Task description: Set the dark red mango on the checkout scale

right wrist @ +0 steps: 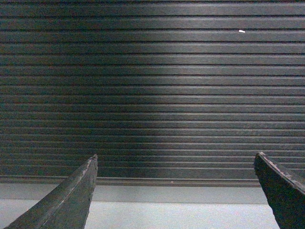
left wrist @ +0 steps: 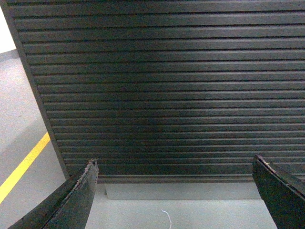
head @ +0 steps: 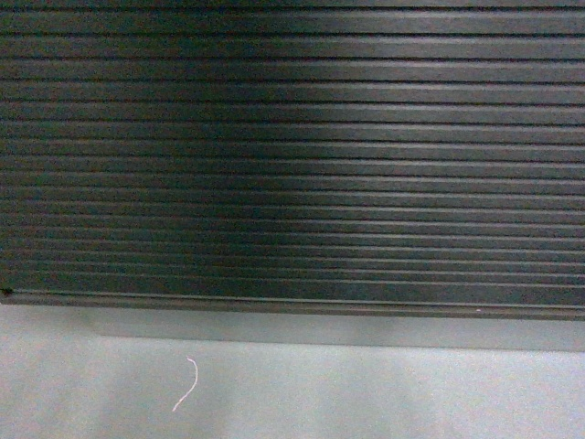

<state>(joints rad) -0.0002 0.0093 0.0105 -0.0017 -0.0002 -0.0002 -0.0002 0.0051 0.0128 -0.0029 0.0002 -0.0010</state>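
The checkout's dark ribbed front panel [head: 292, 155] fills the head view, and also fills the left wrist view as the checkout panel [left wrist: 167, 90] and the right wrist view as the checkout panel [right wrist: 152, 90]. The dark red mango and the scale are out of view. My left gripper [left wrist: 174, 164] is open, its two dark fingers spread wide with nothing between them. Facing the panel's base, my right gripper [right wrist: 175, 162] is open and empty too. Neither gripper shows in the head view.
Grey floor [head: 292, 393] runs along the foot of the panel, with a small white thread [head: 187, 384] lying on it. In the left wrist view the panel's left corner edge [left wrist: 33, 90] shows, beside a yellow floor line [left wrist: 24, 167].
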